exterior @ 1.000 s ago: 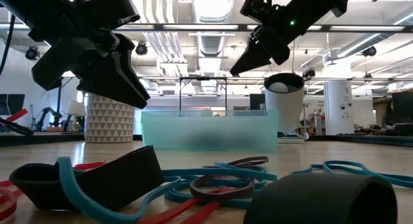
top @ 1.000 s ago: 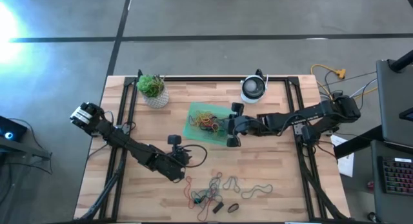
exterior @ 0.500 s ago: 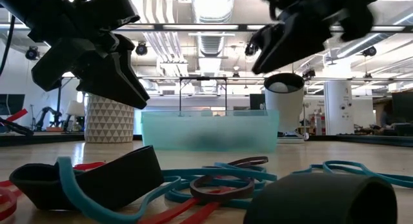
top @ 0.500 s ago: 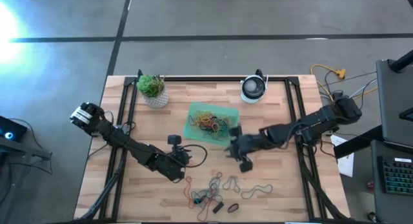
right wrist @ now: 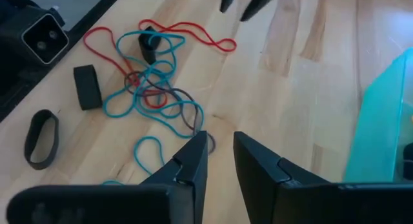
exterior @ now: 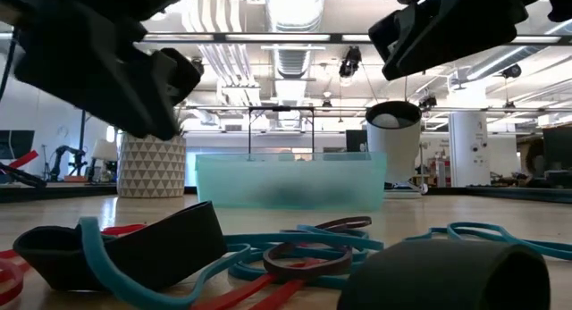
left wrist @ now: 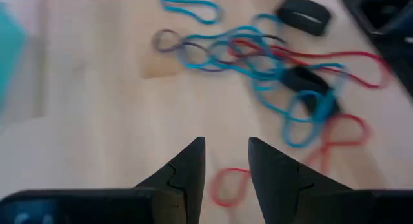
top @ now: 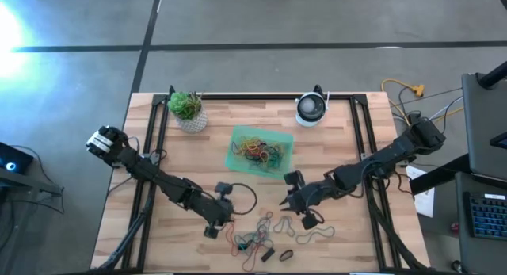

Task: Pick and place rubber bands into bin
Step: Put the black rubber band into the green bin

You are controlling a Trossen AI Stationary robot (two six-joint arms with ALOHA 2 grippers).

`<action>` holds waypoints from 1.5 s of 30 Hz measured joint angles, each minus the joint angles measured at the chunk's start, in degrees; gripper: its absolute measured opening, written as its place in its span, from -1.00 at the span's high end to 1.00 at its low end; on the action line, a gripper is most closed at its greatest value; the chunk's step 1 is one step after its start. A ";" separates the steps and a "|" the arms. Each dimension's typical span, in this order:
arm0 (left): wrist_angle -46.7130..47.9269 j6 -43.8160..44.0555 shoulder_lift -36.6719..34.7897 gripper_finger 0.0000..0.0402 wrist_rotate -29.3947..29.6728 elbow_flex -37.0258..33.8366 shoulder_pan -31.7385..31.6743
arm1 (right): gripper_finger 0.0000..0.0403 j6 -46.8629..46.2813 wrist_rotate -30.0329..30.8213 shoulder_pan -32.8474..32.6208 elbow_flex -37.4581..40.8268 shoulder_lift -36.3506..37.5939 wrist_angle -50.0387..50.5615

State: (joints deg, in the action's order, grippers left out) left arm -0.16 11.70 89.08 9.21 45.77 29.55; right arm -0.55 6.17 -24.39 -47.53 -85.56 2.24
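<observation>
Loose rubber bands (top: 265,227) lie tangled on the wood near the table's near edge: teal, red and dark loops (left wrist: 258,50) (right wrist: 148,75), with wide dark bands (exterior: 134,247) among them. More bands fill the green bin (top: 230,159) at the table's middle. My left gripper (top: 214,227) hovers just left of the pile, its fingers (left wrist: 226,146) open and empty. My right gripper (top: 285,205) hovers at the pile's right far side, between pile and bin, and is open by a narrow gap (right wrist: 220,139) with nothing in it.
A white pot with a green plant (top: 188,112) and a round white and dark device (top: 310,108) stand near the far edge. A black cable loops (top: 244,197) beside the left arm. Black rails run along the table's left and right sides. Bare wood lies between bin and pile.
My right gripper has left the bin's right edge and swung toward the near edge, coming down over the loose bands. In the last half second my left gripper has shifted a little toward the near edge, closer to the pile. The bands have not moved.
</observation>
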 joint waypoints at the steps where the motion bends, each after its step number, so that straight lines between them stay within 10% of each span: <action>1: 0.01 0.00 0.00 0.49 -1.15 -0.01 0.03 | 0.66 0.00 0.00 -0.02 0.00 0.00 -0.04; 45: -14.38 -6.46 17.73 0.49 -15.65 9.80 -0.23 | 0.69 -3.35 1.35 -0.02 2.19 0.07 -0.48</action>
State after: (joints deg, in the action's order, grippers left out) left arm -14.55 5.23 106.81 -6.44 55.57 29.32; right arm -3.90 7.53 -24.40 -45.34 -85.49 1.76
